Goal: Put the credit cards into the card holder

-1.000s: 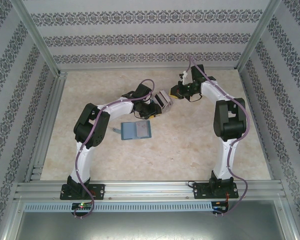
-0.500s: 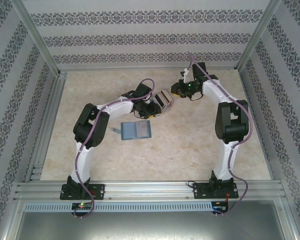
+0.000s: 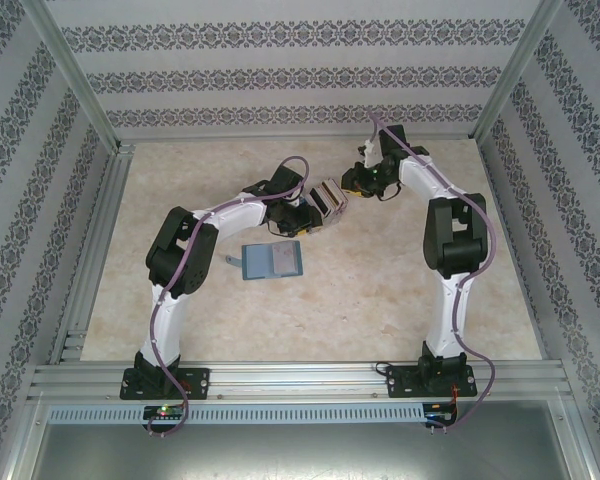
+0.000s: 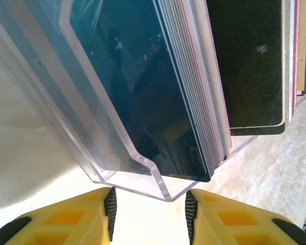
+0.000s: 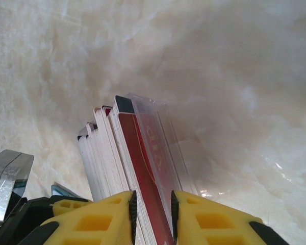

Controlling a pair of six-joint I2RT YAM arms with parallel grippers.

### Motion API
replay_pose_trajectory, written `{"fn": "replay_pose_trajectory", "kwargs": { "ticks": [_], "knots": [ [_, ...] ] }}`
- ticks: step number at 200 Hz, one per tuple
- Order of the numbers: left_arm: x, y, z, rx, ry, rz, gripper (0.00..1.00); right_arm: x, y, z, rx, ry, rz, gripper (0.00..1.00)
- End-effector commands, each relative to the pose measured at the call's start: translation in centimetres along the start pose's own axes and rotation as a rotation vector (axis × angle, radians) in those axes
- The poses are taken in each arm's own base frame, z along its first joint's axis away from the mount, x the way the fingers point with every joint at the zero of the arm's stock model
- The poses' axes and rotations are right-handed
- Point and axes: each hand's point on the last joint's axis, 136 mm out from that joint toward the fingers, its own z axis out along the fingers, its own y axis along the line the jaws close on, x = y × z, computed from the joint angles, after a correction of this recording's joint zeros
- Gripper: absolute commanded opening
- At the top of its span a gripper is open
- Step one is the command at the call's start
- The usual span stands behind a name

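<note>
Scanning the overhead feed from the left, I see the left arm [image 3: 180, 250] bent in over the pale marbled table [image 3: 380, 300]; just past its elbow, an open blue-grey case lies flat, nearer to me than the holder and apart from it.

The left gripper [image 3: 305, 216] sits just beside the card holder [image 3: 328, 197], on its left. On my left wrist feed the yellow fingers [image 4: 66, 219] stand parted at the bottom of the picture; the clear holder's lower corner pokes just between their tips; I cannot tell whether they pinch it or merely bracket it. Inside the holder a dark blue card [image 4: 132, 92] lies against the near clear wall, a packed row of thin card edges stands beside it, and a black card [image 4: 250, 66] comes further right.

The right gripper [image 3: 350, 185] meets the holder from its right side, with the right arm [image 3: 450, 240] arched behind it. On my right wrist feed the whitish cards [image 5: 99, 153] stand on edge in a stack; a red card [image 5: 140, 168] is the last of them, next to the holder's clear end wall. The two yellow fingers [image 5: 209, 219] sit close together about that red card and the wall; I cannot tell whether the pincer is clenched on the card or has let it go.
</note>
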Motion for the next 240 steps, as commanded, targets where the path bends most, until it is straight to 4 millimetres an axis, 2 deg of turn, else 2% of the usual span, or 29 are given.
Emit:
{"fn": "replay_pose_trajectory", "kwargs": {
  "ticks": [1,45,148,189,240],
  "knots": [
    [-0.6,-1.4,-1.5,0.009,-0.026,0.034,0.43,-0.1,0.7,0.3,0.005,0.013,-0.031,0.28],
    [-0.6,-1.3,-1.4,0.009,-0.024,0.032,0.43,-0.1,1.1,0.7,-0.004,0.020,-0.035,0.26],
    [-0.5,-1.1,-1.2,0.004,-0.018,0.029,0.43,-0.1,0.9,0.9,0.001,0.026,-0.032,0.07],
    [-0.5,-1.2,-1.2,0.005,-0.020,0.028,0.43,-0.4,1.5,0.0,-0.004,0.008,-0.043,0.03],
    [-0.6,-1.4,-1.4,0.010,-0.023,0.029,0.43,-0.7,2.3,-1.7,-0.010,-0.022,-0.055,0.02]
  ]
}}
